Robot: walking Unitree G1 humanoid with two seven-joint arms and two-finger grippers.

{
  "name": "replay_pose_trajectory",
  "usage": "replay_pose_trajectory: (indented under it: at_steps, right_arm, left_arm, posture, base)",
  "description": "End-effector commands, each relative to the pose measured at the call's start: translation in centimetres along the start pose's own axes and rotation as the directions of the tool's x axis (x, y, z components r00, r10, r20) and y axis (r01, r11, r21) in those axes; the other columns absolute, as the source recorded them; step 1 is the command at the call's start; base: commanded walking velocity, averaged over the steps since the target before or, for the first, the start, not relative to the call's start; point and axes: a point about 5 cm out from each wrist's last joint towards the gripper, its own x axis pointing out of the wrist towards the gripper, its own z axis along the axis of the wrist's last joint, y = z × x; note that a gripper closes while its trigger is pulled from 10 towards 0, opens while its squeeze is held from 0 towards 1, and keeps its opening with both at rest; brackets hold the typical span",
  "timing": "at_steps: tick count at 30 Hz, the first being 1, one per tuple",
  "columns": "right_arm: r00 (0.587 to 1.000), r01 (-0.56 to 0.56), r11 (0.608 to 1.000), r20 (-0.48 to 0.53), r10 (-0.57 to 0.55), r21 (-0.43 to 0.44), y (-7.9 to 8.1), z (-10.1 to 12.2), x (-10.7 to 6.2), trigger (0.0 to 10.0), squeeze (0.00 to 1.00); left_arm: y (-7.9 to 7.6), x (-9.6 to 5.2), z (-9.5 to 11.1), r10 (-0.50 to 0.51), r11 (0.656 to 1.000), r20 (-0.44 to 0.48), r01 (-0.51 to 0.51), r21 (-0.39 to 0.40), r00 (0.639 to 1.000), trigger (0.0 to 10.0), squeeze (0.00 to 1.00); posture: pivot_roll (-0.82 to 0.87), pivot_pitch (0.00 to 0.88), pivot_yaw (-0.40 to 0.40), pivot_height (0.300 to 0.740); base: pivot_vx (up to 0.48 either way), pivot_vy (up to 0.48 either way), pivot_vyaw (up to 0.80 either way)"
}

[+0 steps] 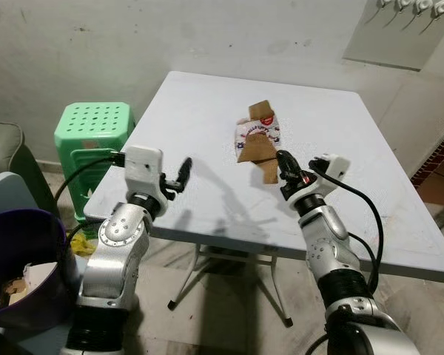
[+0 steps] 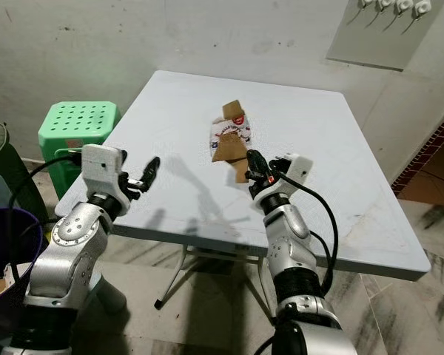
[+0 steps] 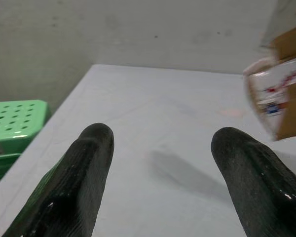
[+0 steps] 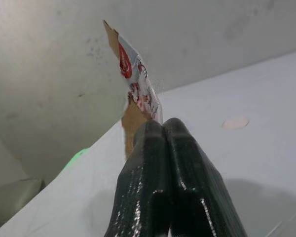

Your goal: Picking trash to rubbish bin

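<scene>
One torn carton (image 1: 257, 137) is held up above the table. Right gripper (image 1: 281, 164) (fingers pressed together) pinches its near flap; contact is partly hidden. Left gripper (image 1: 183, 172) hovers open, empty.

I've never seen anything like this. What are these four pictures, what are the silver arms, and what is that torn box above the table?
It is a humanoid robot tidying up. The two wide pictures come from cameras in its head, looking down at a white table. The other two come from cameras on its wrists, looking along black fingers. The left gripper hovers open over the table's near edge. The right gripper is shut and holds up a torn cardboard box, the trash. A purple bin stands at the robot's left, with a green stool beyond.
</scene>
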Motion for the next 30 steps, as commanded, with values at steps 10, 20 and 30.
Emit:
replay_pose_trajectory:
  at_steps: [10,20,30]
  right_arm:
    - [0.987,0.068,0.975,0.157,-0.035,-0.210,-0.2,3.9,-3.0,10.0,0.00]
    - [0.990,0.092,0.957,0.125,-0.059,-0.274,0.4,3.5,-5.1,10.0,0.00]
    - [0.994,0.080,0.913,0.104,-0.042,-0.400,1.0,3.7,-7.7,10.0,0.00]
  left_arm:
    - [0.6,0.4,-0.3,0.040,0.999,0.045,-0.039,-0.009,0.998,10.0,0.00]
    - [0.5,0.3,-0.4,0.037,0.999,0.086,-0.034,-0.036,0.996,10.0,0.00]
    - [0.1,-1.8,-1.2,-0.002,0.994,0.100,0.013,-0.112,0.995,10.0,0.00]
  posture:
    - [0.01,0.000,-0.088,0.740]
    - [0.01,0.000,-0.089,0.740]
    - [0.02,0.000,-0.090,0.740]
  base:
    - [0.000,0.000,0.00]
    - [0.000,0.000,0.00]
    - [0.000,0.000,0.00]
